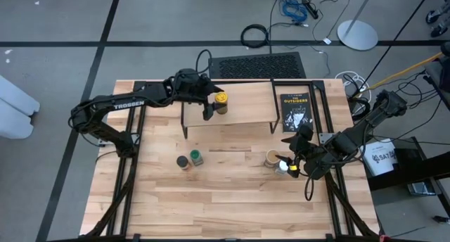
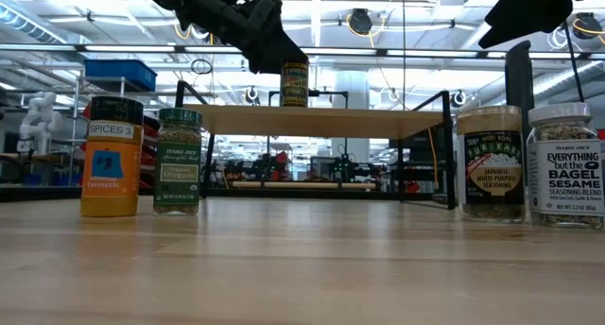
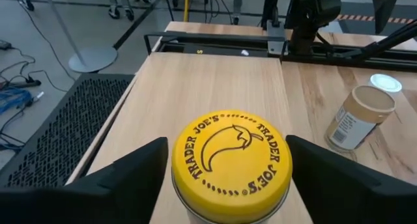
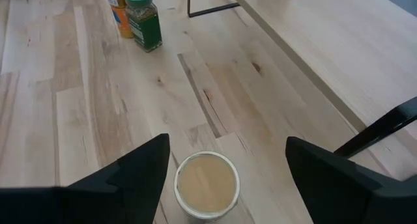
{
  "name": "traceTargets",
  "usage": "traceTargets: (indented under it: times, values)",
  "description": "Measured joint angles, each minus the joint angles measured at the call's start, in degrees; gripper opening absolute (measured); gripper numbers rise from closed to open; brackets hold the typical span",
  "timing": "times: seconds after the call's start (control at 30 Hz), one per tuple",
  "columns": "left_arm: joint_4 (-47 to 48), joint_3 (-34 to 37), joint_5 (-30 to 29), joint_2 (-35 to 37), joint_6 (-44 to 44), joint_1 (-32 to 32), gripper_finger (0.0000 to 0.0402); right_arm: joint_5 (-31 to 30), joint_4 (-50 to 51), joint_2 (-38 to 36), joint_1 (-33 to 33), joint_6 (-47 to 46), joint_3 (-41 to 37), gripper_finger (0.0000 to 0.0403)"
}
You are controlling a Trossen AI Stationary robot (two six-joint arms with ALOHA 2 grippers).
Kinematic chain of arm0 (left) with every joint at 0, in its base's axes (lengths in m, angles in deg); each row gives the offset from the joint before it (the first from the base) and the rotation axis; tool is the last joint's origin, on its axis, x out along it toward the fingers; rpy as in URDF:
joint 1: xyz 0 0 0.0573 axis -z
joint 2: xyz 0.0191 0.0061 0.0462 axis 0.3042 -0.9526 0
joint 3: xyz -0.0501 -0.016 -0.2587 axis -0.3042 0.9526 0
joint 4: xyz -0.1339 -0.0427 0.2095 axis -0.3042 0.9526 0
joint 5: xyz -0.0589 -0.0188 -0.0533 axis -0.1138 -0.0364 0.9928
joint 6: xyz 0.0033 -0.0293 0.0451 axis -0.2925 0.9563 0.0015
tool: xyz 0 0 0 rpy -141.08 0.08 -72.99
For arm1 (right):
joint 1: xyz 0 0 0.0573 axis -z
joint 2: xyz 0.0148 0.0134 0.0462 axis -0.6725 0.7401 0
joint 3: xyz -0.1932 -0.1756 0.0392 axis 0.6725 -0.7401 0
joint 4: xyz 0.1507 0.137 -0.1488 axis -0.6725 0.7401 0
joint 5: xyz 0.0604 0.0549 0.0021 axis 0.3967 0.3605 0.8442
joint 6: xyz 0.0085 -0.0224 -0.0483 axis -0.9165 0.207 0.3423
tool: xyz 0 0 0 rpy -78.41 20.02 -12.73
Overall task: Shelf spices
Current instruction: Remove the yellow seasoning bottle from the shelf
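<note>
While the left gripper (image 3: 225, 178) brackets the yellow-lidded jar (image 1: 221, 101) on the shelf (image 1: 246, 108), fingers closing in on both sides of it, grip it. Right gripper (image 4: 225, 175) hovers wide, empty, over the tan-lidded jar (image 4: 206, 183); 4 jars remain on the table (image 1: 232, 207).

Shelf (image 1: 239, 108): top mostly bare; yellow-lid jar (image 1: 221, 99) a little left of centre. Tabletop (image 1: 225, 200): near half free. Obstacles: dark- & green-lid jars (image 1: 190, 160) mid-left; tan- & white-lid jars (image 1: 276, 160) mid-right.
</note>
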Motion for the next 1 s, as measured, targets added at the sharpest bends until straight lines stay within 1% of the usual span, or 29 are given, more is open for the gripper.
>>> traceTargets:
  times: [0.3,0.4,0.73,0.87,1.0]
  values:
    - [-0.29,0.00,0.50,0.00,-0.17,0.00,0.0256,0.02,0.04,0.00,0.00,0.00,0.00,0.0295]
    - [-0.29,0.00,0.56,0.00,-0.17,0.00,0.0245,0.02,0.07,0.00,0.00,0.00,0.00,0.0295]
    - [-0.03,0.03,0.79,0.40,0.21,0.29,0.0244,0.04,0.09,0.00,0.00,0.00,-0.02,0.0295]
    - [1.46,-1.24,0.80,0.97,0.44,1.88,0.0245,0.03,0.10,0.00,0.00,0.00,-0.04,0.0295]
    - [2.27,-3.15,0.85,1.74,0.51,4.87,0.0244,0.04,0.13,0.02,0.00,-0.02,-0.04,0.0295]
